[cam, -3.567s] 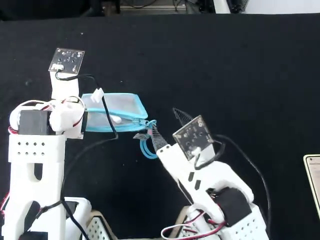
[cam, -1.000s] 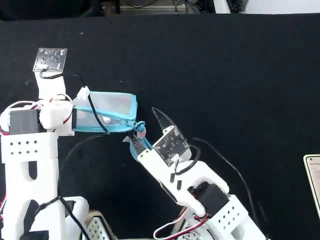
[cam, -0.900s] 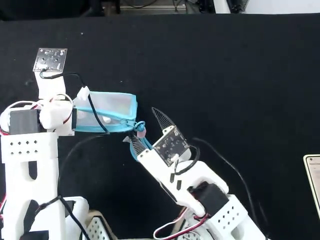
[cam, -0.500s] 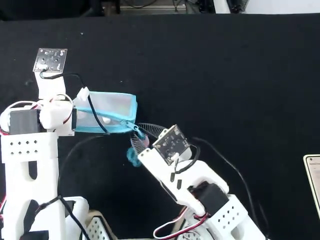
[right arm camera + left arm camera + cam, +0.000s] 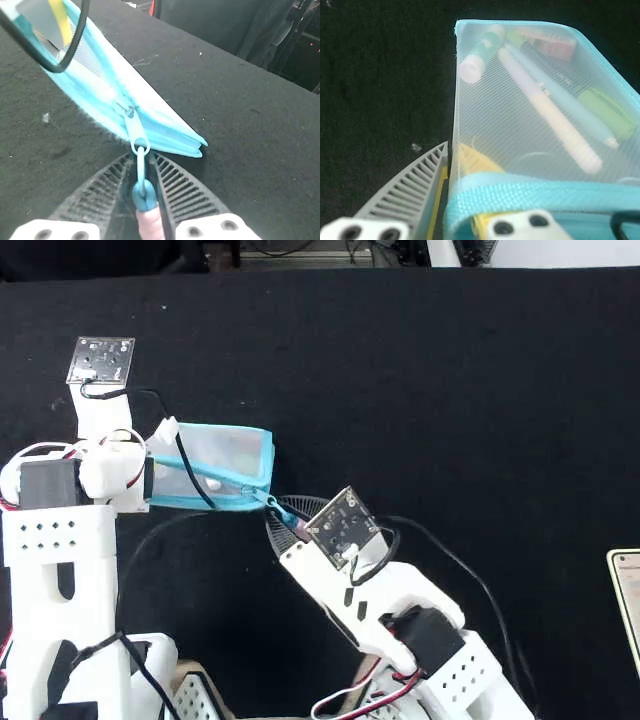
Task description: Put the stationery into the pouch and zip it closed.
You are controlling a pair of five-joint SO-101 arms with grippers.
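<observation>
Contact is the news here: a second ago my right claw (image 5: 285, 520) stood spread with a finger either side of the blue pull loop (image 5: 141, 177), and now it has closed on that loop, with the cord running straight from the pinch up to the slider (image 5: 131, 120). The pouch (image 5: 215, 465) has not shifted in that last second, so I judge the grab was clean and didn't drag anything. It lies toward the left edge of the surface (image 5: 450, 390), about midway between the near and far edges. Its left end is clamped in my left claw (image 5: 452, 165), one ribbed finger on the outside and the teal hem pinched against it. Through the clear wall I can see the stationery (image 5: 547, 125) already inside: two pens, a white-capped tube, and pink and green pieces. By my reckoning the loading is done and only the zip is left. The slider sits at the pouch's right near corner, and I can't tell from here how much of the zip is open. For room, the surface is open black cloth all the way to the far and right edges, with a pale card (image 5: 627, 600) on the right edge, well apart. The near edge is tight, with both arm bases crowding it.
</observation>
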